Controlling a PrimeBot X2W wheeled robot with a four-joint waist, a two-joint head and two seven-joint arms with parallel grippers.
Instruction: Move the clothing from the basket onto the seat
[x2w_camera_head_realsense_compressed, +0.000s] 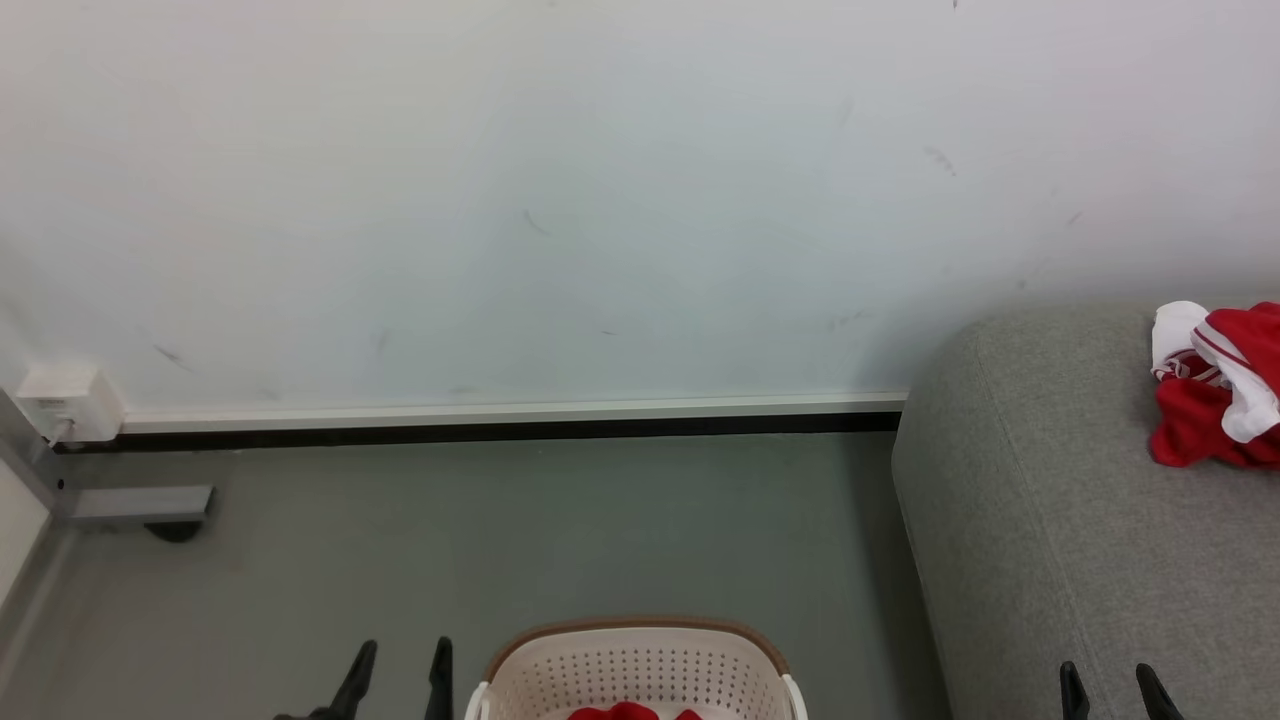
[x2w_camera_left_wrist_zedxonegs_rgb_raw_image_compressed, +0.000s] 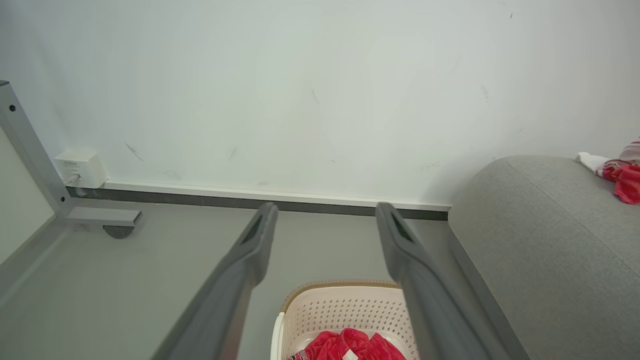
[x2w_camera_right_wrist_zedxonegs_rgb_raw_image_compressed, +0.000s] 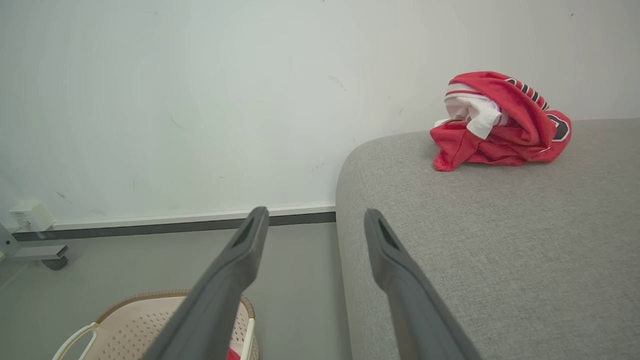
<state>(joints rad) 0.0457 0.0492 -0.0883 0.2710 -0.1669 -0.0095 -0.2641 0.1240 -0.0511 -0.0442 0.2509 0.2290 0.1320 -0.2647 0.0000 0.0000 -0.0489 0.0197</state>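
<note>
A crumpled red garment (x2w_camera_head_realsense_compressed: 1215, 390) with white trim lies on the grey sofa (x2w_camera_head_realsense_compressed: 1060, 520) at the right; in the right wrist view the garment (x2w_camera_right_wrist_zedxonegs_rgb_raw_image_compressed: 502, 122) shows a black-and-white emblem. The cream perforated basket (x2w_camera_head_realsense_compressed: 640, 665) with a brown rim stands on the floor at the bottom centre, with more red clothing (x2w_camera_left_wrist_zedxonegs_rgb_raw_image_compressed: 350, 345) inside it. My left gripper (x2w_camera_head_realsense_compressed: 400, 655) is open and empty, just left of the basket. Over the sofa's front part my right gripper (x2w_camera_head_realsense_compressed: 1108, 678) also stands open with nothing in it.
A pale wall with a white skirting and dark strip (x2w_camera_head_realsense_compressed: 500, 425) runs behind. A grey metal frame foot with a caster (x2w_camera_head_realsense_compressed: 150, 505) and a white wall socket box (x2w_camera_head_realsense_compressed: 65, 400) sit at the far left. Grey floor (x2w_camera_head_realsense_compressed: 500, 540) lies between frame and sofa.
</note>
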